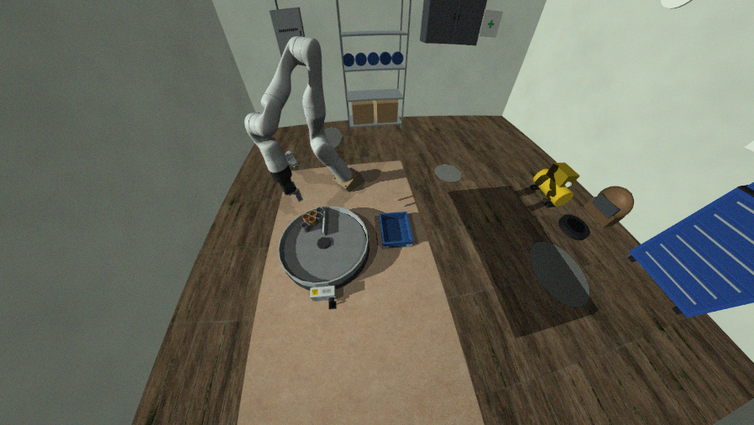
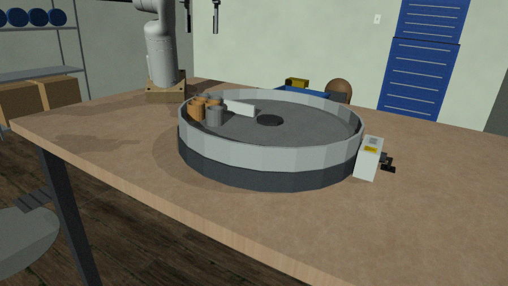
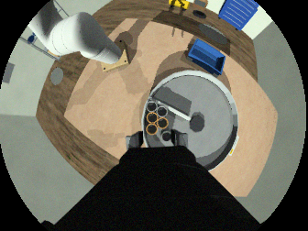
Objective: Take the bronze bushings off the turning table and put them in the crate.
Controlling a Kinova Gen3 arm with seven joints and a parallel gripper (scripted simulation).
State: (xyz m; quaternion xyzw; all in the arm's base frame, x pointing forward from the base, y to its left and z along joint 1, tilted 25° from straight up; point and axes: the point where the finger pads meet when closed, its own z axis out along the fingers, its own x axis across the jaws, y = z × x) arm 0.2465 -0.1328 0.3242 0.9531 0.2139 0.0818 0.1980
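Workshop room, wood floor, tan bench point(image 2: 248, 220) with arm base at the far end. On the bench: round turntable point(image 2: 270, 156) with a raised grey rim, dark hub at centre, pale bar fixed inside near the parts. Blue crate point(image 1: 395, 228) just beside the turntable, on the side away from the arm's reach, nothing visible in it.

All bushings clustered against the rim on the arm's side, touching or nearly so: bronze bushings point(image 2: 196, 109) packed together, steel bushings point(image 2: 214, 115) right against them, one grey piece nearest the exterior camera. Exact count hard to tell; wrist view suggests roughly three bronze.

Gripper point(image 2: 201, 17) well above the cluster, pointing straight down, jaws wide, holding nothing. No bronze piece moved to the crate yet.

Step in hand, by judgement: holding still above before the first pick, while the table carries the bushings round to the bar. To do well:
- Choose an outer bronze piece, not one wedged between neighbours.
- Turn the wrist so the fingers drop into free gaps, not onto a steel piece or the rim.
- Allow for table rotation; time the descent.
- Come down vertically, close around the wall or across the bore, lift clear of the rim before crossing to the crate.
- Risk: nudging steel pieces or toppling the tight cluster.
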